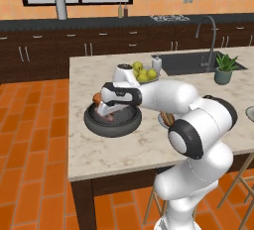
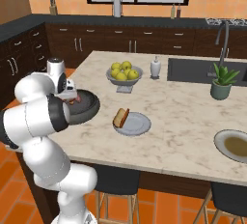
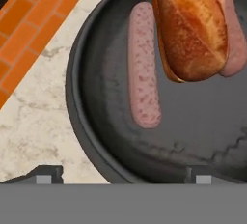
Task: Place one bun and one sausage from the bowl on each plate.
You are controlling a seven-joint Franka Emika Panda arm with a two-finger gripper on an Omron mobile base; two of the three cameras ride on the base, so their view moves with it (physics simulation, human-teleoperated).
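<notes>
Pale grey round plate already carries one orange-brown oblong bun; I hold my gripper, jaws wide apart and empty, over the dark round bowl; one bun and both slim pinkish sausages remain inside; far plate unserved.

A: what colours am I over?

B: my view: dark grey bowl, two speckled pink sausages, golden-brown bun. Counter is cream marble with grey veins, floor orange tile.
</notes>
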